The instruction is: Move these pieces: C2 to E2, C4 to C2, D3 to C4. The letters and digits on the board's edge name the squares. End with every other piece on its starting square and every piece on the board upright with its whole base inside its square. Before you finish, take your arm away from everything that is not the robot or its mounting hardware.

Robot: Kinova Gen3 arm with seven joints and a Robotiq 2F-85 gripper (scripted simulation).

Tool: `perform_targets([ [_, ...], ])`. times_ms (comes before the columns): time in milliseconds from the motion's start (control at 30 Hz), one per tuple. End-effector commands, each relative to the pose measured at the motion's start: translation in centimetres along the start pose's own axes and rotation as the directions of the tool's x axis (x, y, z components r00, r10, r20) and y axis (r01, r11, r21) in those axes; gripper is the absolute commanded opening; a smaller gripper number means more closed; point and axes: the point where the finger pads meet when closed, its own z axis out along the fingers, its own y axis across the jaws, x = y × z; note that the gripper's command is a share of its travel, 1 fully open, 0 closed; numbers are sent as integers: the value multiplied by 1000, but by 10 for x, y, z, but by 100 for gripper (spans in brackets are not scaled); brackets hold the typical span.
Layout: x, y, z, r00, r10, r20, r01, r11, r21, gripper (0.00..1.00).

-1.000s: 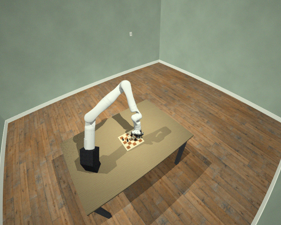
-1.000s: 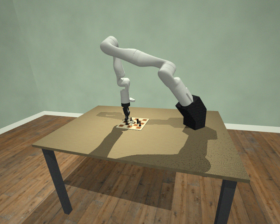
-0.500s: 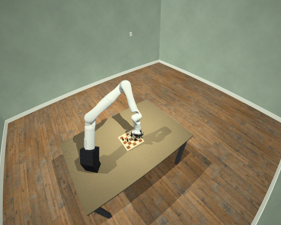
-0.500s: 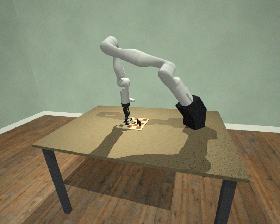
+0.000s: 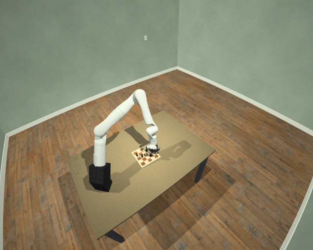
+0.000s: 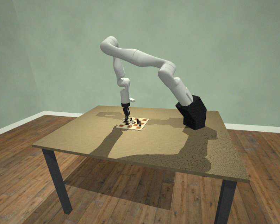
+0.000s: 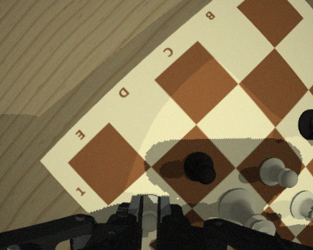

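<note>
Our gripper (image 5: 152,153) (image 6: 126,122) (image 7: 150,211) is nearly closed, gripping a pale piece (image 7: 149,222) over E2. Can't tell if its base touches. C2's bare; we've got the large white piece (image 7: 238,206) on D3, crowned white piece (image 7: 303,204) on C4.

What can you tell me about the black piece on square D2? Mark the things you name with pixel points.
The small black chess piece with a round head (image 5: 150,154) (image 6: 131,118) (image 7: 199,167) looks like a pawn. Its base is round and wider than its head, and its material looks like plain, unpatterned plastic or painted wood. It appears upright, its base within the brown square and surrounded by shadow. Besides the board (image 7: 129,118) beneath, nothing visibly touches it; the black gripper (image 7: 150,211) is beside it, without visible contact.
</note>
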Motion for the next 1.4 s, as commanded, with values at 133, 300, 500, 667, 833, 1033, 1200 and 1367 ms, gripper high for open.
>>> perform_targets([
  [133,0,-1,-1,1000,0,0,0,1000,2,0],
  [300,0,-1,-1,1000,0,0,0,1000,2,7],
  [500,0,-1,-1,1000,0,0,0,1000,2,13],
  [667,0,-1,-1,1000,0,0,0,1000,2,27],
  [833,0,-1,-1,1000,0,0,0,1000,2,34],
  [1033,0,-1,-1,1000,0,0,0,1000,2,34],
  [1200,0,-1,-1,1000,0,0,0,1000,2,34],
  [1367,0,-1,-12,1000,0,0,0,1000,2,34],
])
